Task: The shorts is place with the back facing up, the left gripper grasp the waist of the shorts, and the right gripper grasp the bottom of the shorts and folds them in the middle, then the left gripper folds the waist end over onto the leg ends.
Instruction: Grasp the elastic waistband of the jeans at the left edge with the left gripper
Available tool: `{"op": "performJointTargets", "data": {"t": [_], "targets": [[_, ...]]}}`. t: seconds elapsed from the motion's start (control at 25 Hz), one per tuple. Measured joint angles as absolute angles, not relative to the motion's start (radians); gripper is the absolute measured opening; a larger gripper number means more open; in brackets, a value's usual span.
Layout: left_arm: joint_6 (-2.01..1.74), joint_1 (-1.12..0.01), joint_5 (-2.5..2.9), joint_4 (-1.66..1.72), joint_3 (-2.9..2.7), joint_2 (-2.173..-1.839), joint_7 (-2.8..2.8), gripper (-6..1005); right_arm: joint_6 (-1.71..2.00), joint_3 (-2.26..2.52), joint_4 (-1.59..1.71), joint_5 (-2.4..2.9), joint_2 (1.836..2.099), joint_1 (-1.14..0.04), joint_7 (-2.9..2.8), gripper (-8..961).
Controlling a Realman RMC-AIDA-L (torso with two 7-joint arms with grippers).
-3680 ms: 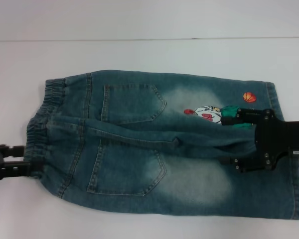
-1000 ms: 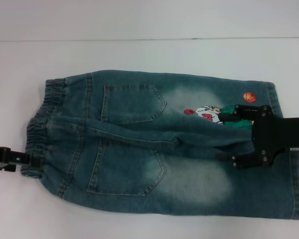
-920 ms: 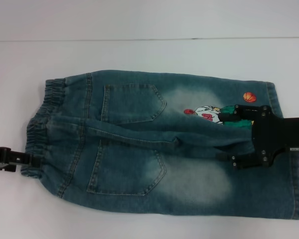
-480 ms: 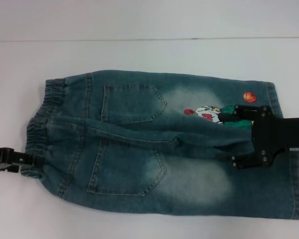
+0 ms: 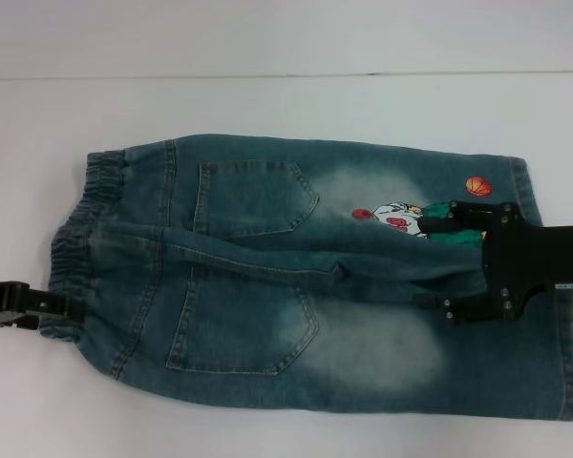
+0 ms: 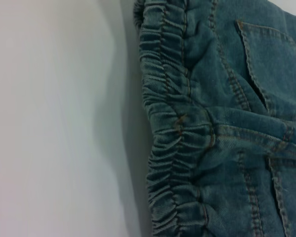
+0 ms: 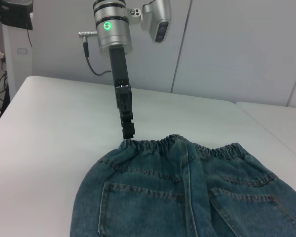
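Denim shorts (image 5: 296,277) between both tools

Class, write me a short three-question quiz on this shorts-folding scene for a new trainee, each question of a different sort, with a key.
1. True or false: the shorts lie with the back patch pockets facing up.
2. Which end of the shorts does the left gripper meet? A) the leg hems B) the waist of the shorts C) a pocket
3. Fill in: the right gripper sits over the leg end, close to the cartoon print and the orange ____.

Key: 1 true; 2 B; 3 basketball.
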State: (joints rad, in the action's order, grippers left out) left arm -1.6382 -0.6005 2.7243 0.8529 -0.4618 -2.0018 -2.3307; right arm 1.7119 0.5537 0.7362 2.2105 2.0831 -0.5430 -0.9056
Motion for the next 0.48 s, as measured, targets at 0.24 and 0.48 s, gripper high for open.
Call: {"op": "performJointTargets", "data": {"t": [0.24, 0.48], "targets": [[-1.638, -0.600, 2.737, 0.853, -0.462, -2.002, -2.332, 872, 1.712, 0.554, 0.735, 2.211, 2.083, -0.543, -0.904, 878], [-1.630, -0.600, 2.746, 0.853, -0.462, -2.005, -2.332, 865, 1.711, 0.554, 0.731, 2.211, 2.083, -0.541, -0.895, 878]]}}
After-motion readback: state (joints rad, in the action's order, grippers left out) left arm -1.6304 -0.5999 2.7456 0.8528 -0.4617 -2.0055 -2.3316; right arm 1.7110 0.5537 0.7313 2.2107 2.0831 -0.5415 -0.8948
